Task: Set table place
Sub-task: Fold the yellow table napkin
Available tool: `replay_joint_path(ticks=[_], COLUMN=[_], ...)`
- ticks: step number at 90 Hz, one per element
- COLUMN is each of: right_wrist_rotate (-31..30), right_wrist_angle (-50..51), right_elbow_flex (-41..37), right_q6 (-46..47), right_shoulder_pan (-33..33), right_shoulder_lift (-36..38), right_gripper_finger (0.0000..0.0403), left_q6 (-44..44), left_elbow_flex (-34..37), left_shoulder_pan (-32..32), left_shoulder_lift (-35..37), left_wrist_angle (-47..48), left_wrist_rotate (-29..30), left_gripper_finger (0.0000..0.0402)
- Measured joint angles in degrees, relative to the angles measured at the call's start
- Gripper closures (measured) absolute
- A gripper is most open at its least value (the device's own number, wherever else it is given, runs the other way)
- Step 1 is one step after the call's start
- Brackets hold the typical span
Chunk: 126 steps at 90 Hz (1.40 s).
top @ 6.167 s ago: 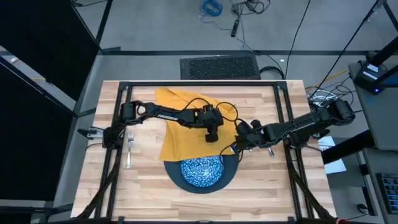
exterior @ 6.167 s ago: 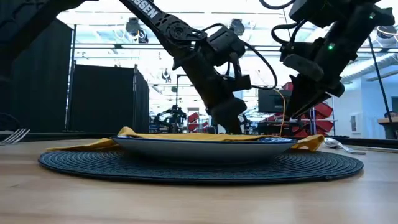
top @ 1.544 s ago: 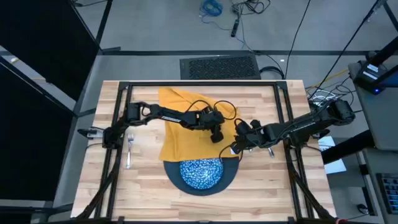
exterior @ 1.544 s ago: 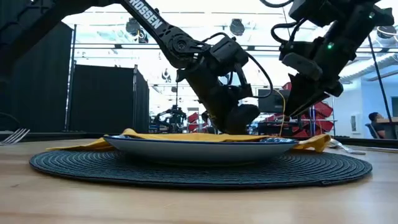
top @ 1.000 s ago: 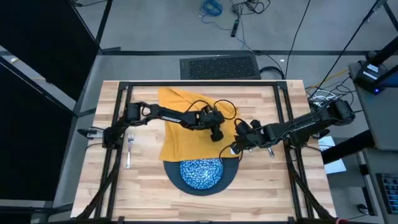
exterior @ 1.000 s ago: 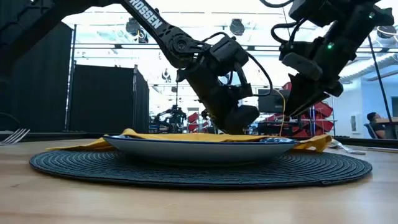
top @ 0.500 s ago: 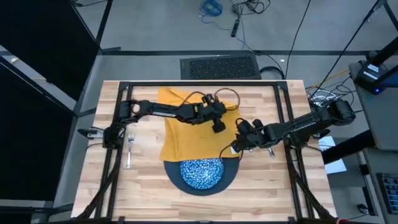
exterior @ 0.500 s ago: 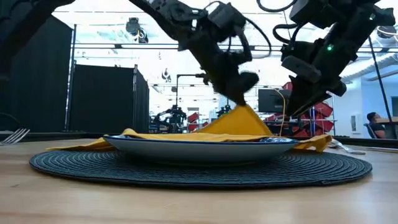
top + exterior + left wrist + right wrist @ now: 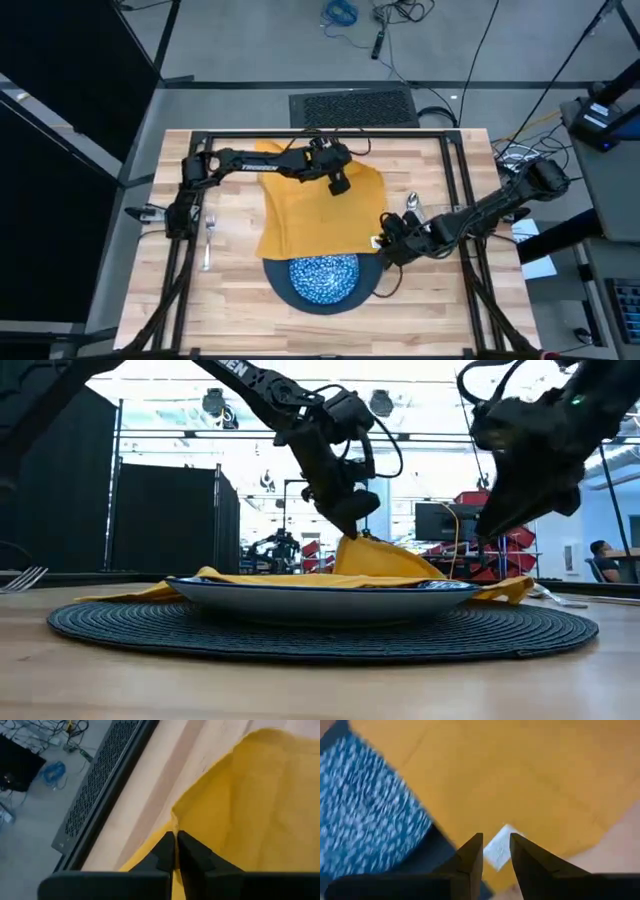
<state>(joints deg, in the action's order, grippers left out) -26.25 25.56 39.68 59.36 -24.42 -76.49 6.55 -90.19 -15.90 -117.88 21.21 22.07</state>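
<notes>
Upper centre of the high view: left gripper (image 9: 341,184) pressed together, pinching a raised fold of the mustard napkin (image 9: 310,215), lifted in a peak in the low view. Lower right of centre: right gripper (image 9: 380,243) slightly spread over the napkin's corner with a white tag (image 9: 498,851), beside the speckled dish (image 9: 325,276) on the dark placemat (image 9: 374,281). Fork (image 9: 209,240) at left, spoon (image 9: 412,205) at right on the table (image 9: 430,310)

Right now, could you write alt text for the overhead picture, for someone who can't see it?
Seen from above, the left gripper pinches the far edge of a mustard-yellow napkin spread on a pale wood table. The right gripper sits at the napkin's near right corner, beside a speckled blue dish.
</notes>
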Motion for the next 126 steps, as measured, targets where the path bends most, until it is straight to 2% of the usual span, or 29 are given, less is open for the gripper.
replay_joint_path(ticks=[24, 35, 46, 63, 75, 86, 95, 119, 126], right_wrist_rotate=[7.14, 8.67, 8.59, 8.43, 9.10, 12.97, 11.46, -0.50, -1.37], right_wrist_angle=[0.75, 0.15, -1.30, -1.87, -4.69, -6.27, -5.64, -0.31, -1.11], right_elbow_flex=[0.00, 0.00, 0.00, 0.00, 0.16, 2.51, 4.72, 4.90, 4.90], right_q6=[-11.13, -11.83, -9.69, -9.13, -12.25, -16.60, -19.14, -25.73, -28.86], right_shoulder_pan=[-2.87, -2.87, -2.81, -2.57, -2.58, -2.41, -2.46, -2.66, -2.74], right_shoulder_lift=[-2.07, -4.39, -6.36, -7.19, -7.19, -7.19, -7.17, -8.61, -10.01], right_gripper_finger=[0.0316, 0.0304, 0.0264, 0.0177, 0.0124, 0.0099, 0.0095, 0.0104, 0.0105], left_q6=[1.57, 2.57, 2.84, 2.84, 2.86, 2.89, 2.92, 3.28, 3.32], left_elbow_flex=[0.00, 0.00, 0.00, 0.00, 0.00, 0.00, 0.02, 0.04, 0.04], left_shoulder_pan=[-1.01, -1.74, -2.63, -2.92, -2.89, -2.91, -3.00, -3.11, -3.17], left_shoulder_lift=[2.26, 2.33, 2.33, 2.33, 2.33, 2.33, 2.33, 2.33, 2.33], left_wrist_angle=[1.91, 2.72, 3.97, 3.82, 3.87, 3.83, 3.83, 5.27, 5.32], left_wrist_rotate=[-0.42, -0.59, -0.58, -0.59, -0.82, -0.82, -0.84, -0.84, -0.84], left_gripper_finger=[0.0401, 0.0401, 0.0401, 0.0401, 0.0401, 0.0401, 0.0401, 0.0401, 0.0401])
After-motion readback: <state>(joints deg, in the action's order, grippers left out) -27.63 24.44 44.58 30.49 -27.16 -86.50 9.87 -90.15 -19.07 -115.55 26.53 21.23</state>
